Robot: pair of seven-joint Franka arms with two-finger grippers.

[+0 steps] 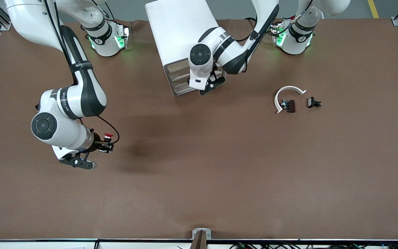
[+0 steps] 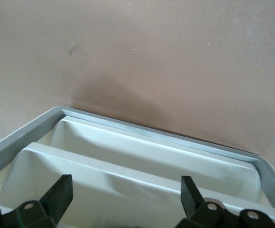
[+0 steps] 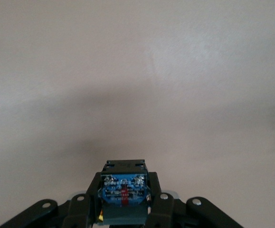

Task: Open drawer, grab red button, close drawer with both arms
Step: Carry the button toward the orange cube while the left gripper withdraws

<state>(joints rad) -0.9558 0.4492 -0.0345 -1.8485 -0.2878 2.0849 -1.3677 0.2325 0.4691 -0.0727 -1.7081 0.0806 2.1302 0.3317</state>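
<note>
Front view. Brown table [image 1: 219,180]. White drawer cabinet [image 1: 180,33] stands at the edge nearest the arm bases, its four drawer fronts [image 1: 180,77] facing the front camera. Left arm [image 1: 254,31] reaches from its base to the cabinet; left gripper [image 1: 212,84] sits right at the drawer fronts, toward the left arm's end of them. Right arm [image 1: 78,86] bends well away from the cabinet, toward the right arm's end of the table; its dark band carries white lettering, too small to read with certainty. Right gripper [image 1: 106,145] hangs over bare table and is clamped on the button [image 1: 108,137], whose red cap shows just above the fingers. Away from the cabinet, toward the left arm's end of the table and nearer the front camera: a white curved strip [image 1: 285,92], a small dark part [image 1: 289,105] touching its inner side, and a small black clip [image 1: 313,102] just beside them.

Left wrist view. Two black fingers [image 2: 59,194] stand wide apart with nothing between them. Under them lie the cabinet's grey frame [image 2: 23,137] and pale drawer fronts [image 2: 142,166], with brown table showing past the frame.

Right wrist view. Fingers [image 3: 158,202] are closed on the button [image 3: 124,190], gripping its black body on both sides. Its blue face carries fine white print and a red mark; the writing is not legible. Plain table surface fills the remainder.
</note>
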